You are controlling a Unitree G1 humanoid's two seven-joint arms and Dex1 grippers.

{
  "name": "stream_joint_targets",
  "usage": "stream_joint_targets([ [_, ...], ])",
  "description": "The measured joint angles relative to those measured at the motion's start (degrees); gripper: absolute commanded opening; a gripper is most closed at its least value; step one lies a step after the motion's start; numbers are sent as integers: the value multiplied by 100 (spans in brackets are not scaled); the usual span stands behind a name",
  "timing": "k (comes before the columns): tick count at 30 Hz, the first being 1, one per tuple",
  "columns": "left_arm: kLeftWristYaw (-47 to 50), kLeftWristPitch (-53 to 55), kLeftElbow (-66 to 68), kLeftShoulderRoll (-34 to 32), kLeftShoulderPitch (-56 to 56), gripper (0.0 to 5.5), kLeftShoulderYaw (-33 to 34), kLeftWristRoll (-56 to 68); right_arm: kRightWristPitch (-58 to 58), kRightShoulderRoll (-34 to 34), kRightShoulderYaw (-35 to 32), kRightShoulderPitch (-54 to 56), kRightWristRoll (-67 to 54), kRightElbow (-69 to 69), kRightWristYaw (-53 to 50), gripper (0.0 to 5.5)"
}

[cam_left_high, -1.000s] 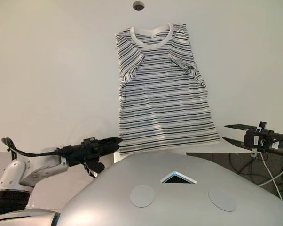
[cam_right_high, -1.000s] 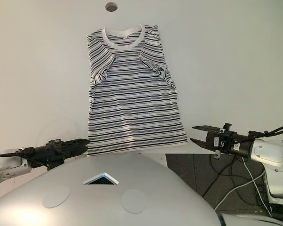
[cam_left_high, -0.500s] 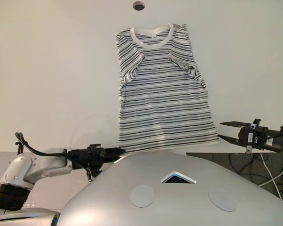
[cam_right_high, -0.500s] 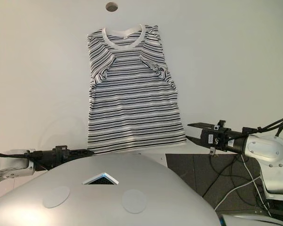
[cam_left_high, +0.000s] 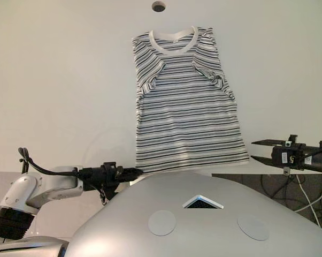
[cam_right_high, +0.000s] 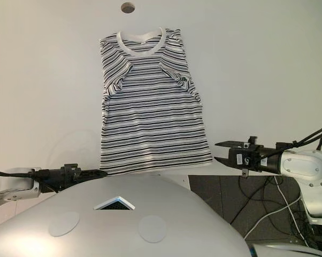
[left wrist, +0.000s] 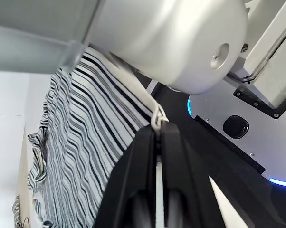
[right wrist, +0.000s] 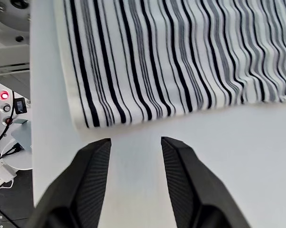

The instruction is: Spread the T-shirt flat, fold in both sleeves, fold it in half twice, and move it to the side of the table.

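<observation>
Shirt [cam_left_high: 188,101] lay long axis up-frame. Left gripper [cam_left_high: 136,171] clamped its lower-left corner; right gripper [cam_left_high: 253,150], jaws apart, just beside lower-right corner.

Striped T-shirt [cam_left_high: 188,101] on white table [cam_left_high: 59,80]

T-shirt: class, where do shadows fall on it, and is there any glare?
Left eye view: the T-shirt is evenly lit, with small dark shadows only in the creases of the folded sleeves. Right wrist view: its hem lies in flat light, no glare.
</observation>
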State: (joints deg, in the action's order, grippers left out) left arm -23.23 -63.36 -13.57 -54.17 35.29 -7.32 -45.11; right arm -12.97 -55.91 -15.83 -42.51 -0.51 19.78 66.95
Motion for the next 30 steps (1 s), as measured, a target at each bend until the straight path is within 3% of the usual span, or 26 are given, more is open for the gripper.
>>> stream_joint_targets([
  [19, 1518, -331, 573, -18, -142, 4, -208, -899, -10, -180, 912, 231, 630, 551, -103, 199],
  [30, 1879, -331, 674, -114, -239, 0, -372, -1051, 159, -240, 982, 363, 685, 554, -135, 2],
])
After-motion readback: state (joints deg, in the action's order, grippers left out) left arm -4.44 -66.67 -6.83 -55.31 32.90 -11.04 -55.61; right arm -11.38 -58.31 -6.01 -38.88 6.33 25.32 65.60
